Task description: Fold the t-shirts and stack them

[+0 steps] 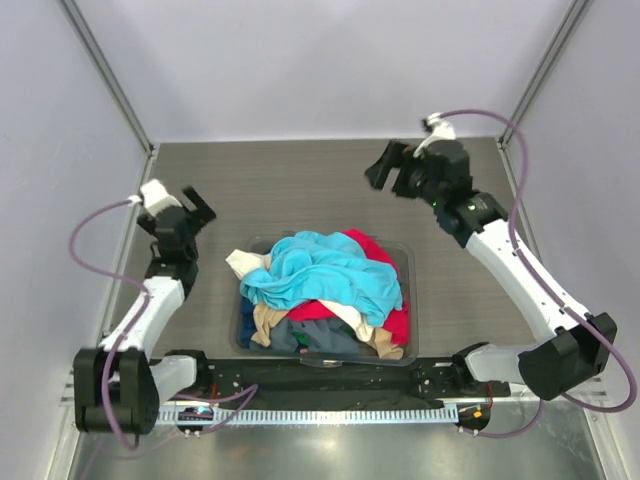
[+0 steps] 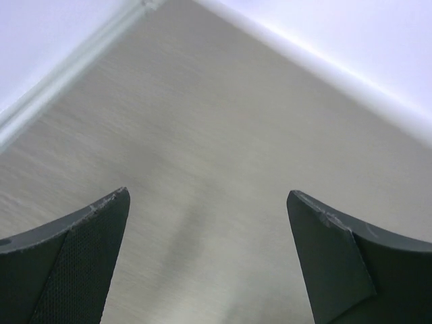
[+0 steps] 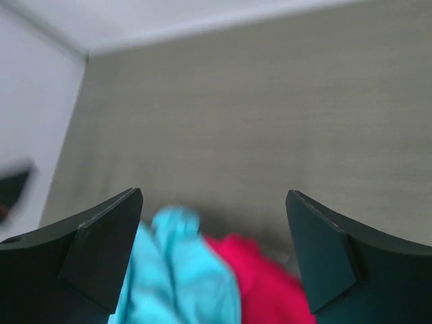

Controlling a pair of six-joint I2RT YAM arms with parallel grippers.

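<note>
A heap of crumpled t-shirts fills a clear grey bin at the near middle of the bench, just ahead of the arms' bases; a turquoise shirt sprawls across the top, its bulk running roughly left to right, with a red shirt showing at its far right edge and tan, cream and dark blue-grey cloth bunched beneath; nothing is yet folded or stacked, and no shirt lies outside the bin. The right pincer hangs above the bench beyond the bin's far right corner, its fingers spread wide and holding nothing; its own camera looks down on the turquoise and red cloth, blurred, between the fingertips, so the heap lies to the near left of it. The left pincer, equally wide apart and empty, hovers off the bin's far left corner and faces bare bench and the foot of the white walls, away from the pile. Neither arm is plainly nearer, though the right appears better aimed; the first pick, judging by the layout, likely falls to the turquoise shirt on top, reached by coming down and inward toward the bin's centre.
</note>
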